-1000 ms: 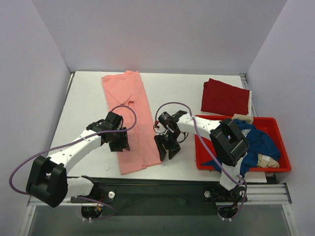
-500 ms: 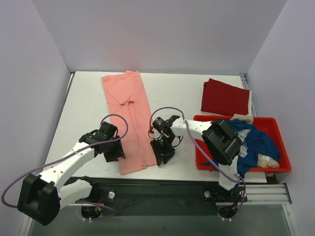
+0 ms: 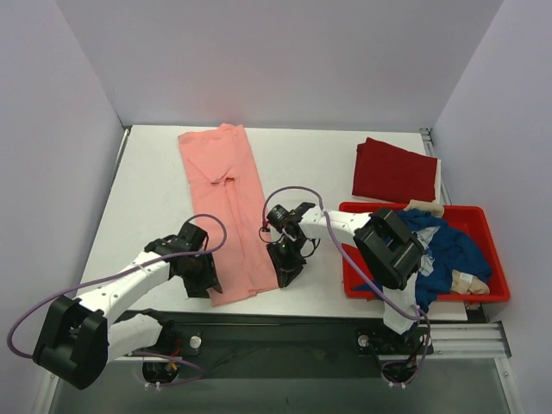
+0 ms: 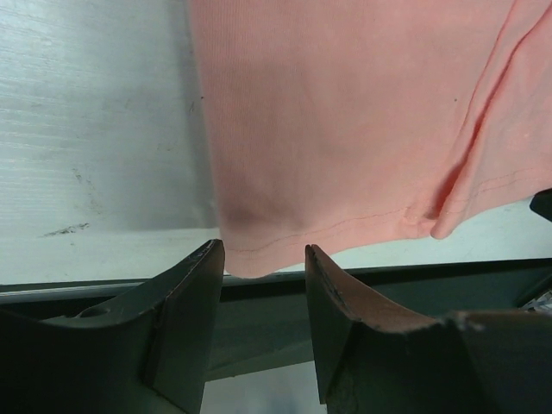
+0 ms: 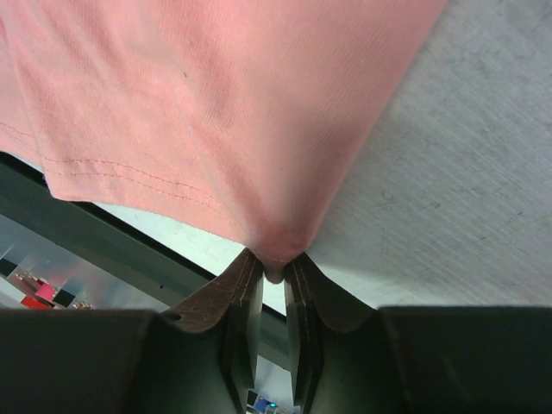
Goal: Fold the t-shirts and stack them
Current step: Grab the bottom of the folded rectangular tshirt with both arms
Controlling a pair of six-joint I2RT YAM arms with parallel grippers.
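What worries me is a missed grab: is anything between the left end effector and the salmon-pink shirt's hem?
Nothing visible does. The left end effector stands open, its jaws flanking a hem corner of the salmon-pink shirt at the table edge. The right end effector pinches the other corner.

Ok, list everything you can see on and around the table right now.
pink shirt: one, salmon-pink, laid out long at left-centre of the table, hem at the near edge
red shirt: one, dark red, folded, far right
tub: one, red, near right
blue shirt: one, navy, bunched in the tub
tan cloth: count unclear, beige, in the tub
table: one, white
left gripper: one, black, open at the pink shirt's near left corner
right gripper: one, black, shut on its near right corner
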